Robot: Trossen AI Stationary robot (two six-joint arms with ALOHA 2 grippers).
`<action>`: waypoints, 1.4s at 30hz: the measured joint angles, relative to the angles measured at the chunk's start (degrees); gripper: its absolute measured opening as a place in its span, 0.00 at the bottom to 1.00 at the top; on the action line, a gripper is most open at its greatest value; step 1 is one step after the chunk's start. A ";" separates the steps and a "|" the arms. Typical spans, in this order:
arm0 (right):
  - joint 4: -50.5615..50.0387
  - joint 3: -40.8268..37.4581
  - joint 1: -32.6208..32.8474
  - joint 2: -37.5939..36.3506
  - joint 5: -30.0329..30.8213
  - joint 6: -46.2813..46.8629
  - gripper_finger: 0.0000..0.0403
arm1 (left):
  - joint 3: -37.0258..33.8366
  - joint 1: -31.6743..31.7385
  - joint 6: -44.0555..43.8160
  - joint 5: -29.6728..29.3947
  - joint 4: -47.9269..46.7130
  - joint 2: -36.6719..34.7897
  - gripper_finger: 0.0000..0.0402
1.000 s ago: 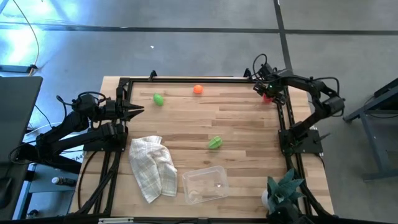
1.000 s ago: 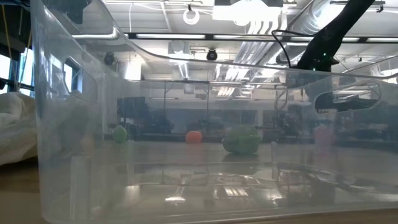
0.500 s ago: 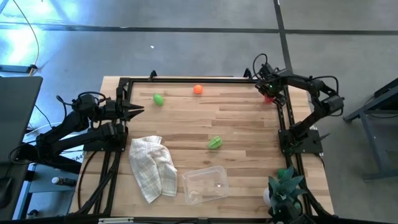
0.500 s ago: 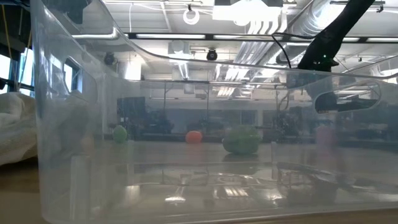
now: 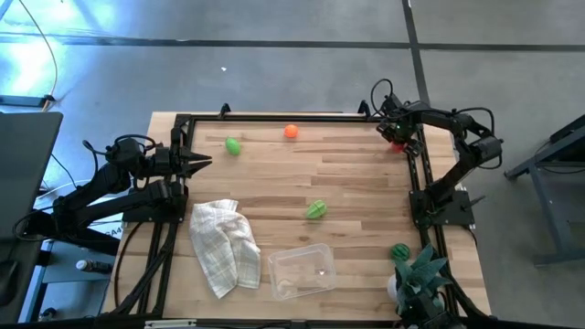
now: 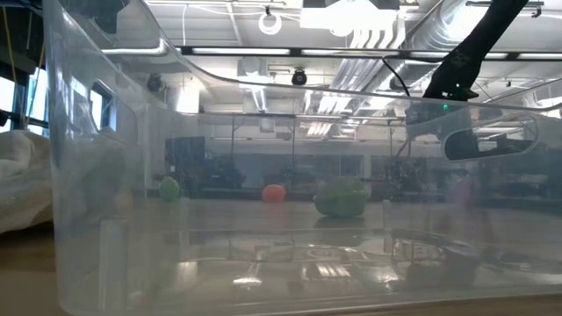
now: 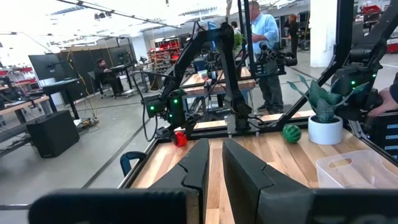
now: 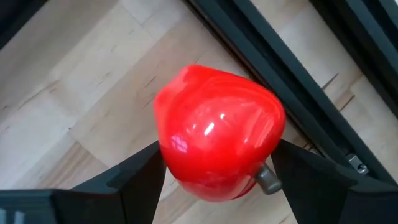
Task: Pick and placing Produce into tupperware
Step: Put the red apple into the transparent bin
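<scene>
Worktop: wooden plank surface with a dark metal frame along its far edge and both sides. No brand, label or legible writing on any item.

White checked cloth: crumpled, near the front left part of the worktop, just beside the tupperware.

Tupperware: clear, upright, at the front edge near the middle; nothing visible inside it.

Teal spiky plant: in a white pot at the front right corner.

Left gripper: at the left edge of the worktop, fingers clenched together on nothing, clear of all produce.

Right gripper: at the far right corner, beside the right frame rail. Its wrist view shows the red produce between the two fingers, which stand wide on either side of it; whether they press it cannot be told.

Light-green leafy produce: mid-worktop, beyond the tupperware, well apart from both grippers.

Round green produce: near the far edge, left of centre.

Orange produce: near the far edge, at about the middle.

A further dark green ball: by the right frame rail, just beyond the plant
</scene>
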 joint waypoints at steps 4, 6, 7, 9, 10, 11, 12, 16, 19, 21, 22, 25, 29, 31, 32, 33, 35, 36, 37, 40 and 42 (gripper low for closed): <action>0.01 0.00 0.00 0.00 0.30 0.40 0.69 | -0.02 0.00 -0.01 -0.01 0.00 0.00 0.09; -0.02 0.00 0.00 0.00 0.30 0.40 0.68 | -0.01 0.01 -0.01 -0.01 -0.01 -0.01 0.09; -0.08 0.00 0.00 0.00 0.30 0.42 0.68 | -0.01 0.00 0.00 -0.02 0.00 -0.01 0.09; -0.32 0.00 0.00 0.00 0.30 0.43 0.66 | -0.02 0.00 0.00 -0.01 0.00 0.00 0.09; -0.49 0.00 0.00 0.00 0.30 0.43 0.65 | -0.01 0.01 -0.01 -0.01 -0.01 -0.01 0.09; -0.57 0.00 0.00 0.00 0.30 0.44 0.64 | -0.02 0.00 0.00 0.00 0.00 -0.01 0.09; -0.62 0.00 0.00 0.00 0.32 0.44 0.63 | -0.02 -0.01 -0.02 0.00 0.00 -0.02 0.09; -0.93 0.00 0.00 0.00 0.39 0.89 0.60 | -0.02 0.01 -0.01 -0.02 0.00 -0.01 0.09; -1.08 0.00 0.00 0.00 0.41 0.85 0.58 | -0.02 0.01 0.00 -0.02 0.00 -0.01 0.09; -1.15 0.00 0.07 0.00 0.41 0.52 0.57 | -0.01 0.00 0.00 0.00 0.00 -0.02 0.09; -1.17 0.00 0.26 0.00 0.44 0.32 0.56 | -0.02 0.01 0.00 -0.02 0.00 -0.01 0.09; -1.21 0.00 0.93 0.00 0.52 -0.94 0.56 | -0.02 0.01 -0.02 0.00 0.00 -0.02 0.09; -1.30 0.00 2.37 0.00 0.49 -2.79 0.55 | -0.02 -0.01 0.00 -0.02 0.00 -0.02 0.09; -1.28 0.00 3.18 -0.01 0.48 -3.87 0.55 | -0.01 0.01 0.00 0.00 0.00 -0.02 0.09; -1.24 0.00 3.66 -0.02 0.46 -4.30 0.55 | -0.02 -0.01 0.00 -0.02 0.00 0.00 0.09; -1.08 0.00 4.21 -0.02 0.39 -4.95 0.55 | -0.02 -0.01 0.00 -0.02 0.00 0.00 0.09; -0.44 0.00 5.46 -0.04 0.21 -6.18 0.55 | -0.02 -0.01 0.00 -0.01 0.00 0.00 0.09; -0.20 0.00 6.23 -0.04 -0.02 -6.63 0.55 | -0.01 0.01 0.00 -0.02 0.00 -0.02 0.09; -0.14 0.00 7.03 -0.07 -0.24 -6.96 0.55 | -0.02 0.02 -0.01 -0.02 0.00 -0.01 0.09; -0.05 0.00 9.70 -0.07 -0.51 -8.32 0.55 | -0.02 0.01 0.00 -0.02 0.00 -0.01 0.09; -0.03 0.00 11.72 -0.07 -0.77 -9.41 0.55 | 0.00 0.01 0.00 -0.02 0.00 -0.02 0.09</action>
